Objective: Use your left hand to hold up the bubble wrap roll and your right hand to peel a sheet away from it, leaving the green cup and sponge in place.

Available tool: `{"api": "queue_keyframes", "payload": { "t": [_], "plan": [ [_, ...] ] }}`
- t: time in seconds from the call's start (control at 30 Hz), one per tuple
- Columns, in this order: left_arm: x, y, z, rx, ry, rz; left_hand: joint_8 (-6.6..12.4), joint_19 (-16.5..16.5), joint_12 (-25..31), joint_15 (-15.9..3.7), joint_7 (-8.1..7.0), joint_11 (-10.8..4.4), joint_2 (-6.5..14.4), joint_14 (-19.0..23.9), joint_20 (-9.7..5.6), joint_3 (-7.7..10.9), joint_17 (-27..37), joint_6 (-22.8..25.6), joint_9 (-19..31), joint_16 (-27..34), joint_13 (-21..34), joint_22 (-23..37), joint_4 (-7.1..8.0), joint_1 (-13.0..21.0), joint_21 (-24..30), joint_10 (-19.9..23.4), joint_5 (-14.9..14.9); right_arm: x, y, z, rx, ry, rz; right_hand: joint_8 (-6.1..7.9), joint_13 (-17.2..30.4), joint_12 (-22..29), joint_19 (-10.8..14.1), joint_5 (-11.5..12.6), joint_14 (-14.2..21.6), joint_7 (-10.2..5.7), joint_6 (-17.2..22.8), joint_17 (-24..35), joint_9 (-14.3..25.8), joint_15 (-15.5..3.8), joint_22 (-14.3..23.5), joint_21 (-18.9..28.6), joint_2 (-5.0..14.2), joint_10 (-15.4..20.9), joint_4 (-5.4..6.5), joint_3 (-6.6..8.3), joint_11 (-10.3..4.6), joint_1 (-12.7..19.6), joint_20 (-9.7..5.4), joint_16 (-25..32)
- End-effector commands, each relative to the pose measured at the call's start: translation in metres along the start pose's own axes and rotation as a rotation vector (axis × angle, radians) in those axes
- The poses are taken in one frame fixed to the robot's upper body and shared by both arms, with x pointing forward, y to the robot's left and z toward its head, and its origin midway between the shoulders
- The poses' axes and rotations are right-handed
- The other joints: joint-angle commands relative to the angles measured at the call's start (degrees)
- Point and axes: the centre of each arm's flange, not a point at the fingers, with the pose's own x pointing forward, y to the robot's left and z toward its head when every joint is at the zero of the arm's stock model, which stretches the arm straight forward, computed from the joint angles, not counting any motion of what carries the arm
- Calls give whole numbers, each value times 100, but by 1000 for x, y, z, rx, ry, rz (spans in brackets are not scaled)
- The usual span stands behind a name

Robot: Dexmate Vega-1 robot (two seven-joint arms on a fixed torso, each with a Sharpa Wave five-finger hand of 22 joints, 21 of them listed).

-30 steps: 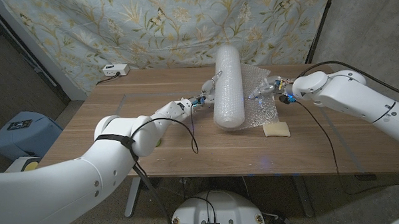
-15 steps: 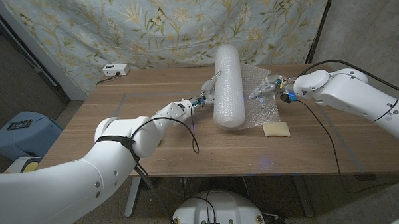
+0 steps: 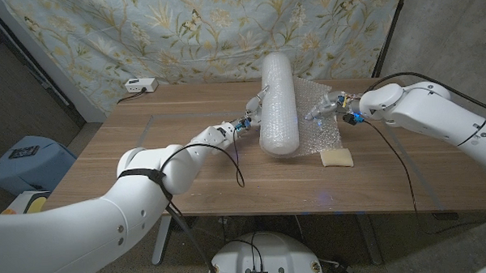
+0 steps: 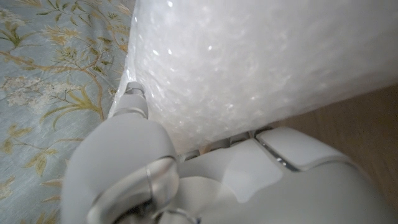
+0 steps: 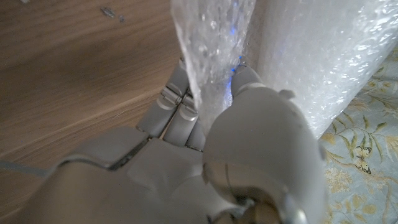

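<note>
1. Lying on its side near the middle of the wooden bench (image 3: pixel 188 175), the bubble wrap roll (image 3: pixel 278 103) points its far end toward 12 o'clock.
2. At the roll's 9 o'clock side, the left robot hand (image 3: pixel 254 108) presses against it; the left wrist view shows the fingers (image 4: pixel 134 102) wrapped against the bubbled surface (image 4: pixel 249 62), bracing the roll.
3. At the roll's 3 o'clock side, a loose sheet (image 3: pixel 319 122) of wrap spreads away from the roll and drapes down to the bench.
4. The right robot hand (image 3: pixel 327 108) pinches that sheet: in the right wrist view the film (image 5: pixel 211 43) runs between the thumb and the fingers (image 5: pixel 177 102), which are closed on it, with the roll (image 5: pixel 317 50) just beside.
5. A pale sponge (image 3: pixel 337 157) lies on the bench at about 5 o'clock from the roll, just at the edge of the draped sheet.
6. A white power strip (image 3: pixel 141 86) sits at the far edge of the bench, toward 10 o'clock from the roll, well apart.
7. A floral cloth (image 3: pixel 183 33) hangs behind the bench.
</note>
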Motion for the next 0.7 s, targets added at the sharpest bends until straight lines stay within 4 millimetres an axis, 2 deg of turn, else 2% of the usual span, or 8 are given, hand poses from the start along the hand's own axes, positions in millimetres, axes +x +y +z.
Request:
{"api": "queue_keyframes", "payload": {
  "t": [0.03,0.33,0.7],
  "plan": [
    [-1,0,-6,-50,-44,-21,21,117,41,34,-17,21,1,-39,6,51,-6,-50,18,-3,-5,27,0,-77,-113,-88,-22,1,-4,-4,3,20,23,3,31,13,-9,-17,52,47,65,21,41,-10,9,71,40,27,7,41,32,-20,8,-51],
    [0,-1,-6,-62,-74,-20,9,247,20,35,-22,20,42,-86,13,94,-22,-209,8,-20,-36,41,6,-196,-482,-208,-45,4,-8,-4,0,36,33,-8,39,-6,-28,-19,71,43,70,48,50,-8,0,135,40,24,5,51,42,-22,10,-90],
    [0,-2,-2,-54,-76,-36,22,280,43,34,-21,22,30,-94,14,96,-21,-211,13,-19,-31,44,6,-256,-575,-167,-42,3,-14,-6,0,41,25,-23,53,-21,-53,-20,95,69,62,70,70,-11,-12,211,37,36,-2,66,41,-14,1,-141]
  ]
}}
